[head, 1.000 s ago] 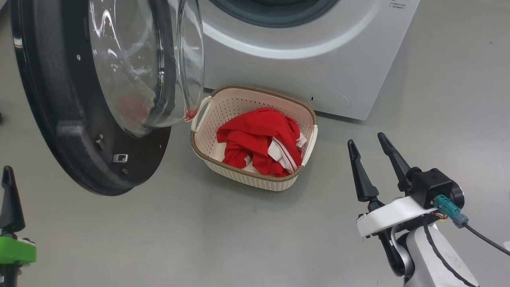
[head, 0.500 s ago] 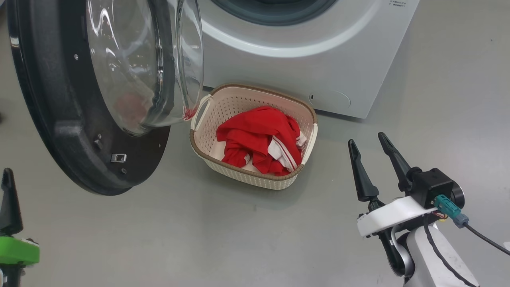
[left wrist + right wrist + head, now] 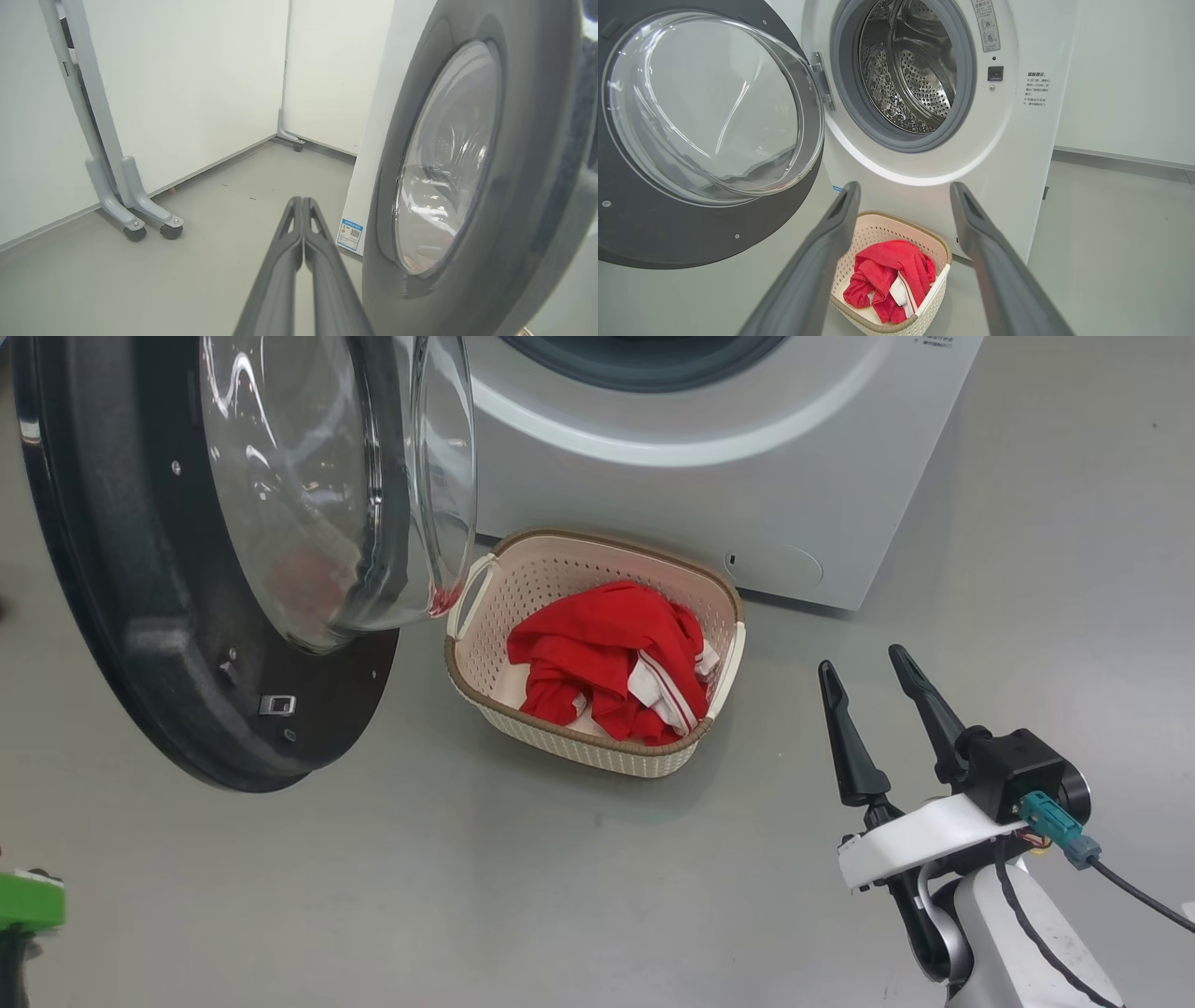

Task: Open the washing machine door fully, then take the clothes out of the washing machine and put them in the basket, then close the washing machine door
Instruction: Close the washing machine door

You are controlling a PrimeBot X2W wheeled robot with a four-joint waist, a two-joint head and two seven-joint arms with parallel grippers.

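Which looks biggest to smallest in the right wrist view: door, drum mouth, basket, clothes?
1. door, nearest the camera, so its lead is exaggerated
2. drum mouth, cut by the top edge
3. basket, cut by the bottom edge; close to the mouth, so that order is unsure
4. clothes, inside the basket
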